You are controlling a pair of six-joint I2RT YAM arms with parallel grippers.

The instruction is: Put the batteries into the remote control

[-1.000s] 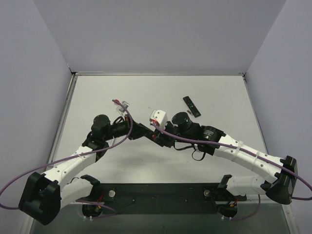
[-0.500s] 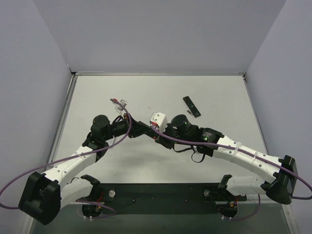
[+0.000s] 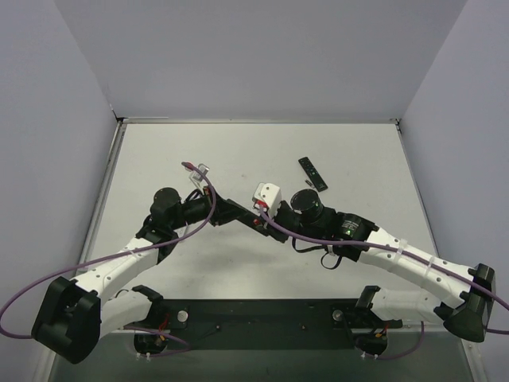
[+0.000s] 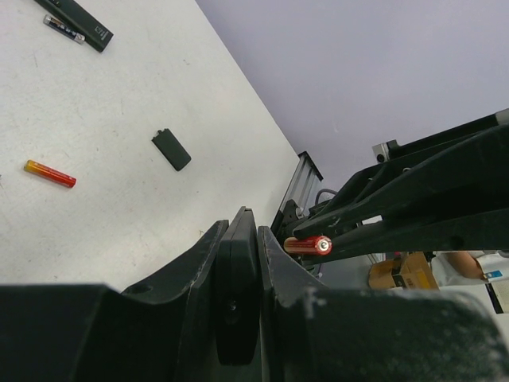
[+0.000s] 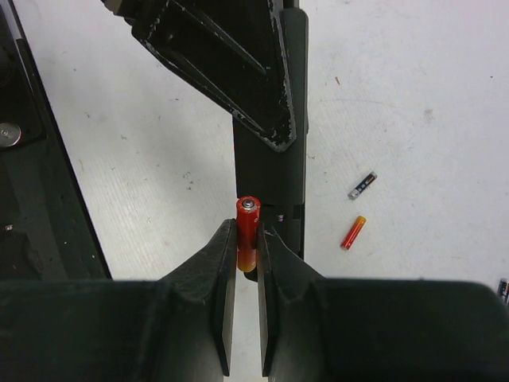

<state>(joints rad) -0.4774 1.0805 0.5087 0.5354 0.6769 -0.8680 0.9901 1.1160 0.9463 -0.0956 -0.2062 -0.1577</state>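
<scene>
My left gripper is shut on the black remote control, gripping it edge-on above the table with its open battery bay facing my right gripper. That gripper is shut on a red battery, whose tip sits at the bay's left edge next to a spring. The same red battery shows just right of the left fingers. A second red battery and a dark grey battery lie loose on the table. From above, both grippers meet at mid-table.
A second slim black remote lies at the back right, with a small dark battery beside it. A black battery cover lies flat on the white table. Grey walls enclose the table on three sides.
The right arm has shifted a little to the right and to the front, carrying the red battery. The left arm and the remote have hardly moved. Both grips are unchanged.
</scene>
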